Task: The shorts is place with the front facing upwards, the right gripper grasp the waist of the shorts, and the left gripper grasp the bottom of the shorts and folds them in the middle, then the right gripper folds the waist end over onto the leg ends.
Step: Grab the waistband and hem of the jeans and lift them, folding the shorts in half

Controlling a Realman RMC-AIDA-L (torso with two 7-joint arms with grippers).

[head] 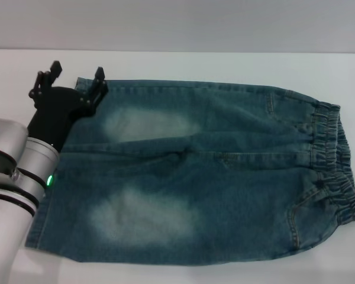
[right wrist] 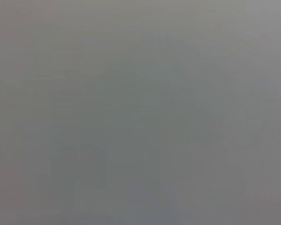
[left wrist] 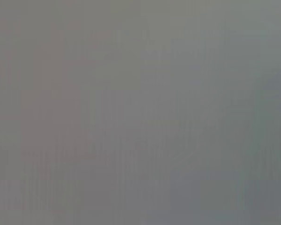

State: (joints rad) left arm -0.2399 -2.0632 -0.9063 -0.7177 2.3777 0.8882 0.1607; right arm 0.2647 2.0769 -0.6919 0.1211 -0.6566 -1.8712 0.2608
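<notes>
The shorts lie flat and front up on the white table in the head view. Their ruffled elastic waist is at the right, and the leg ends are at the left. My left gripper hovers at the far-left corner of the shorts, over the far leg's hem. It is open, one finger off the cloth on the table side and the other at the hem's edge. Its arm hides part of the leg ends. The right gripper is out of view. Both wrist views show only plain grey.
Bare table runs along the far side of the shorts and in a narrow strip at the near edge. The left arm fills the lower left corner of the head view.
</notes>
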